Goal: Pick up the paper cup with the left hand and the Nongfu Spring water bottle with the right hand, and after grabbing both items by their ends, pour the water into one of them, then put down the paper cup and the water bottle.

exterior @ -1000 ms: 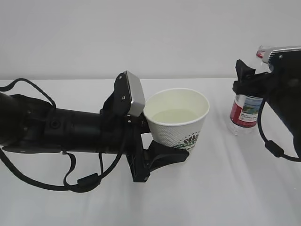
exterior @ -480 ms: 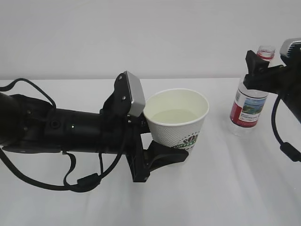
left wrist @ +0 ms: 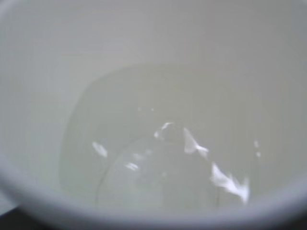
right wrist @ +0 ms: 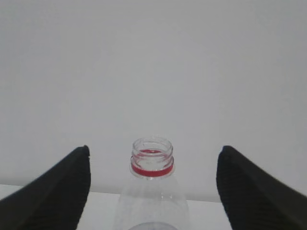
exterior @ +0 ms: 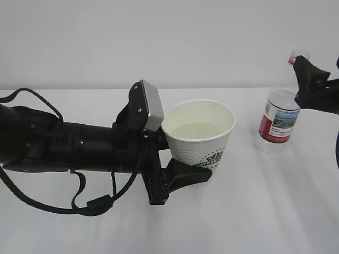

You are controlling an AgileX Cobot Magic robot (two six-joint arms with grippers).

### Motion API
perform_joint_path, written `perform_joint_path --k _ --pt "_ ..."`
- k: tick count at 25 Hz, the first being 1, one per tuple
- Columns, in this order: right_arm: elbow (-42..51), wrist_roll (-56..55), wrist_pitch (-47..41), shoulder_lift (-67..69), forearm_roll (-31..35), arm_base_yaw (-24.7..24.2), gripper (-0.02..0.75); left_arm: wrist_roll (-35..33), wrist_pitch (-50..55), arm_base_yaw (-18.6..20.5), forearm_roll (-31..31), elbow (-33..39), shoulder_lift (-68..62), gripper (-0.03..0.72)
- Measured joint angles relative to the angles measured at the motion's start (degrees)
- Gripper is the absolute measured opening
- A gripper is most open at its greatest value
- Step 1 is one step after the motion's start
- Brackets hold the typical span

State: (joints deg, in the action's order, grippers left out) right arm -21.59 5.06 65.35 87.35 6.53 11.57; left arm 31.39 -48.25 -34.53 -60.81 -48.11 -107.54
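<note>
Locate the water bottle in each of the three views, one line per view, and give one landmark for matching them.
Exterior view: the water bottle stands upright at the far right, on the table.
Left wrist view: not in it; only the paper cup's inside shows.
Right wrist view: bottom centre, capless, between the open right pincer's fingers, untouched.
Shared landmark: the bottle's red neck ring, in the exterior and right wrist views.
</note>
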Motion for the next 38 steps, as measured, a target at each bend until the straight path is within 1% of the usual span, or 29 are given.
perform_joint_path --k 12,16,23,30,35,38 --pt "10.39 -1.90 0.00 -2.44 0.00 0.00 0.596 0.00 0.88 0.00 0.00 0.00 0.00 0.508" --pt "12.13 -2.04 0.00 -2.44 0.00 0.00 0.591 0.00 0.88 0.00 0.00 0.00 0.00 0.508" --pt "12.48 -2.04 0.00 -2.51 0.19 0.00 0.590 0.00 0.88 0.00 0.14 0.00 0.00 0.508" --pt "12.51 -2.04 0.00 -2.51 0.32 0.00 0.590 0.00 0.88 0.00 4.64 0.00 0.00 0.508" --pt "12.51 -2.04 0.00 -2.51 1.70 0.00 0.590 0.00 1.33 0.00 7.67 0.00 0.00 0.508" --pt "12.51 -2.04 0.00 -2.51 2.34 0.00 0.589 -1.59 1.33 0.00 9.34 0.00 0.00 0.508"
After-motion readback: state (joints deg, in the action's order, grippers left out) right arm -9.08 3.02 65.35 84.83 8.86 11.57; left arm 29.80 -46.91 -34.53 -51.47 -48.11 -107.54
